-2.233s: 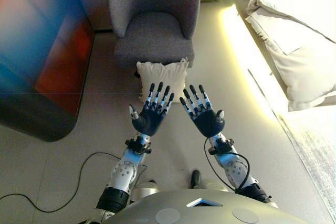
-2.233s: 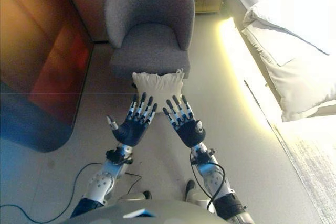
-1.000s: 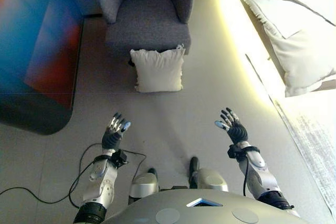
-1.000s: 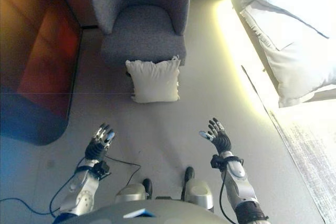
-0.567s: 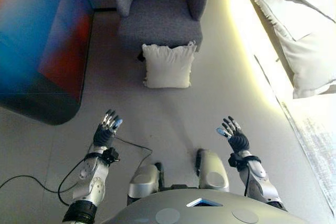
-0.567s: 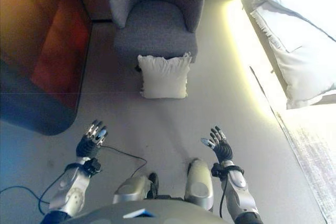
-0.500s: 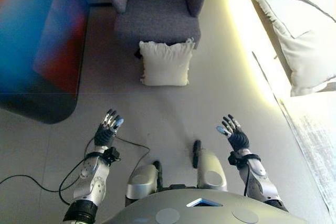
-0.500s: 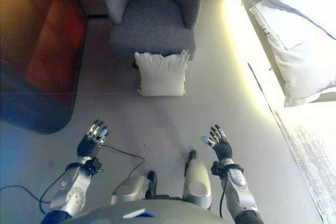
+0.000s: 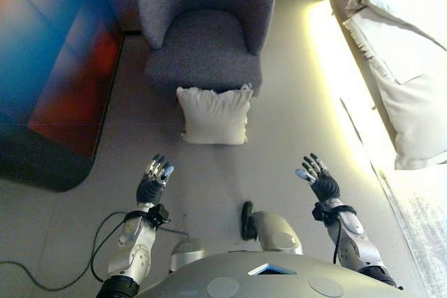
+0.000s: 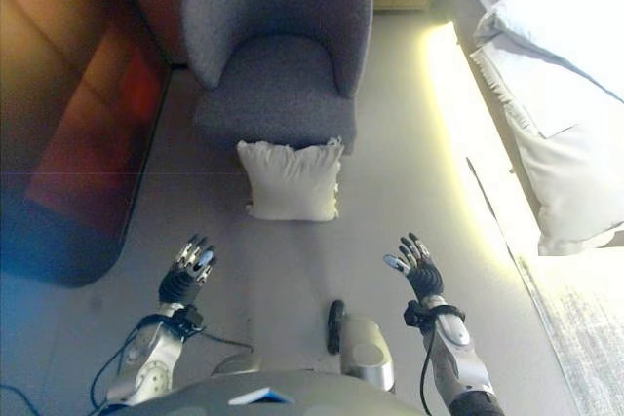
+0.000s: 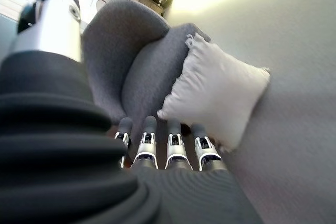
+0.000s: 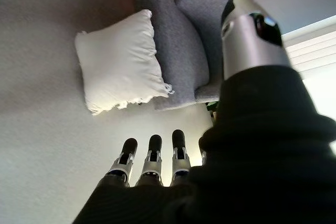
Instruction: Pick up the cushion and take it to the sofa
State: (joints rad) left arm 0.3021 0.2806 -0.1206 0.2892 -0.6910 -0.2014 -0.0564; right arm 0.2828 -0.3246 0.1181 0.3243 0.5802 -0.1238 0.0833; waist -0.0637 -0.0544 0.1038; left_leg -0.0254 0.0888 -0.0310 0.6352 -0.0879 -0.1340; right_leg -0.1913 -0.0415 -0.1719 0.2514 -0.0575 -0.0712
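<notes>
The cream cushion is standing on the grey floor, leaning against the front of the grey armchair; its lower edge is touching the floor, and the join between its back and the chair is hidden from the head views. It is lying well ahead of both hands, roughly midway between them, touched by neither.

The chair's top is cut off by the frame edge. A dark glossy panel is running along beyond the left hand's outer side, its surface hard to make out under coloured reflections. White bedding is showing far out past the right hand, cut off at the frame edge.

The left hand is hovering above the floor, fingers straight, spread slightly, holding nothing. The right hand is hovering likewise, fingers extended, parted, empty. Both forearms are reaching forward, palms facing inward towards each other. Thumb tips are visible in both wrist views.
</notes>
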